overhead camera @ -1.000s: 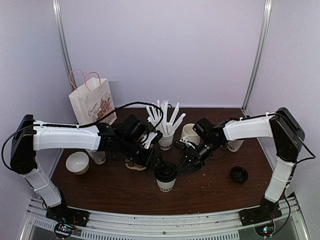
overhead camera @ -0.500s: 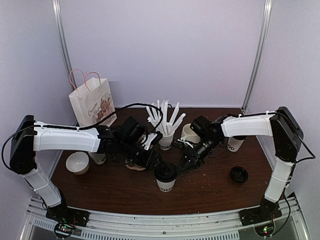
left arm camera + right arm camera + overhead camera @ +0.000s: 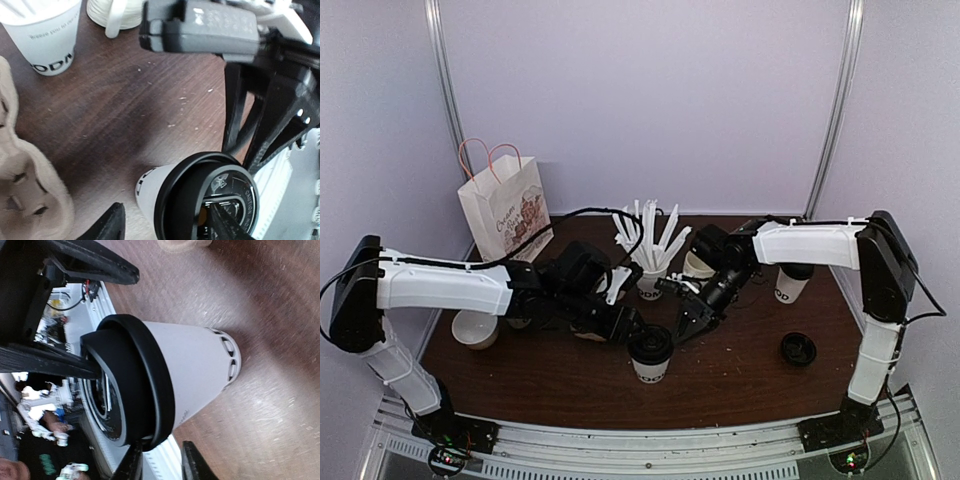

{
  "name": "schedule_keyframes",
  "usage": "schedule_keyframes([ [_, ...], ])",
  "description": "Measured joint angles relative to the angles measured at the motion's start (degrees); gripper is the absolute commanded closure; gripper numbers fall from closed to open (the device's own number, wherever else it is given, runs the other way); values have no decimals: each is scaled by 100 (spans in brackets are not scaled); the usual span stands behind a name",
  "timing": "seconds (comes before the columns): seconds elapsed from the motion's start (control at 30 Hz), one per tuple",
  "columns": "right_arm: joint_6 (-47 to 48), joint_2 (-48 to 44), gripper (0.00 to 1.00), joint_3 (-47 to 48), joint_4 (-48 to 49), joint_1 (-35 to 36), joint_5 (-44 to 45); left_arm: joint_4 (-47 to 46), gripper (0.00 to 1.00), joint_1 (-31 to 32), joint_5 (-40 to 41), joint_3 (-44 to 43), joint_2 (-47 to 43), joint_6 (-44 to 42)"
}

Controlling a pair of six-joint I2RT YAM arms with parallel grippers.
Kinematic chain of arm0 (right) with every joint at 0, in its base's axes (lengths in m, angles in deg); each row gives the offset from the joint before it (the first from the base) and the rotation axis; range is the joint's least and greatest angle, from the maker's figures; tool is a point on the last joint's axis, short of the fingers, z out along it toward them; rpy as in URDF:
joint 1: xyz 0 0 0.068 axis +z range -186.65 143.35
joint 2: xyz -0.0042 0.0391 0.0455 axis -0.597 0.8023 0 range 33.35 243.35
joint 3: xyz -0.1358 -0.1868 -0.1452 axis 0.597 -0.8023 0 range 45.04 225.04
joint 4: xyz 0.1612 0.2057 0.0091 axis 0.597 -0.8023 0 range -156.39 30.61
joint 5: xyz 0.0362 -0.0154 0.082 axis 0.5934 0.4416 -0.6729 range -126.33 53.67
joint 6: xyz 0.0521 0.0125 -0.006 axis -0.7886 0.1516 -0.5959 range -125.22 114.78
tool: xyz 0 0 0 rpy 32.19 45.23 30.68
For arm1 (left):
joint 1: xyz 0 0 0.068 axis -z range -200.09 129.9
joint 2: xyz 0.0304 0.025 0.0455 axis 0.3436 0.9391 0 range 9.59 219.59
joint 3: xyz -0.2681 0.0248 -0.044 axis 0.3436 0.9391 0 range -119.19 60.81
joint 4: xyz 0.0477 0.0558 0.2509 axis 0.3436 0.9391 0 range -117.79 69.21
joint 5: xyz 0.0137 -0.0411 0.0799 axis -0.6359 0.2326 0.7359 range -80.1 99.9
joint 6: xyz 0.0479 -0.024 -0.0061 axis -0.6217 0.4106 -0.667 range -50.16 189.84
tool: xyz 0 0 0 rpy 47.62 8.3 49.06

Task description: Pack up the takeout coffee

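Coffee cup (image 3: 651, 358) stood midway along the near edge of the desk (image 3: 570, 385), lid (image 3: 650, 341) on. The left pincer (image 3: 169, 214) was spread around it, apparently not touching. The right pincer (image 3: 162, 460) sat narrowly parted at the lid's rim, and I couldn't tell whether it gripped. Best steady the cup first, then press evenly.

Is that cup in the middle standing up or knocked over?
Upright: the lidded cup stands on its base on the table, black lid facing up.

left arm (image 3: 440, 287), right arm (image 3: 810, 243) both reach inward. left tool (image 3: 628, 327) pitched down, jaws well apart. right tool (image 3: 684, 325) just right of it, jaws narrowly apart.
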Motion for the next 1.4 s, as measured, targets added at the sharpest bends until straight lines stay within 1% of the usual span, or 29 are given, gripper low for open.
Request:
schedule_keyframes([
  [0.07, 190, 37, 66, 168, -92, 0, 136, 214, 37, 20, 160, -101, -42, -149],
  [0.13, 391, 33, 56, 317, -166, -11, 225, 426, 33, 26, 273, -160, -103, -289],
  [0.17, 446, 17, 51, 363, -201, -31, 249, 494, 28, 26, 308, -168, -144, -339],
  [0.2, 540, -13, 49, 382, -214, -55, 271, 568, 17, 26, 345, -168, -201, -385],
  [0.23, 595, -55, 47, 385, -254, -66, 278, 605, 15, 26, 374, -166, -269, -433],
  [0.33, 710, -192, 45, 387, -343, -90, 278, 575, 14, 31, 435, -166, -490, -487],
  [0.37, 752, -240, 44, 387, -374, -92, 273, 551, 15, 31, 455, -166, -590, -496],
  [0.43, 789, -334, 43, 343, -387, -92, 251, 496, 19, 31, 516, -166, -728, -496],
  [0.53, 758, -452, 36, 120, -299, -92, 118, 470, 26, 11, 623, -170, -796, -369],
  [0.63, 466, -560, 33, -367, 33, -87, -164, 459, 26, -94, 566, -162, -785, -76],
  [0.77, -11, -501, 34, -787, 398, -33, -516, 369, 25, -223, 337, -144, -682, 118],
  [0.93, -435, -247, 34, -789, 828, 22, -914, 297, 30, -234, 35, -144, -389, 190],
  [1.07, -603, -149, 33, -789, 999, 46, -1034, 284, 35, -234, -107, -144, -162, 199],
  [1.17, -654, -146, 33, -769, 1047, 74, -1027, 282, 37, -234, -195, -144, -26, 216],
  [1.4, -645, -22, 32, -579, 1040, 114, -868, 273, 41, -234, -282, -144, -11, 267],
])
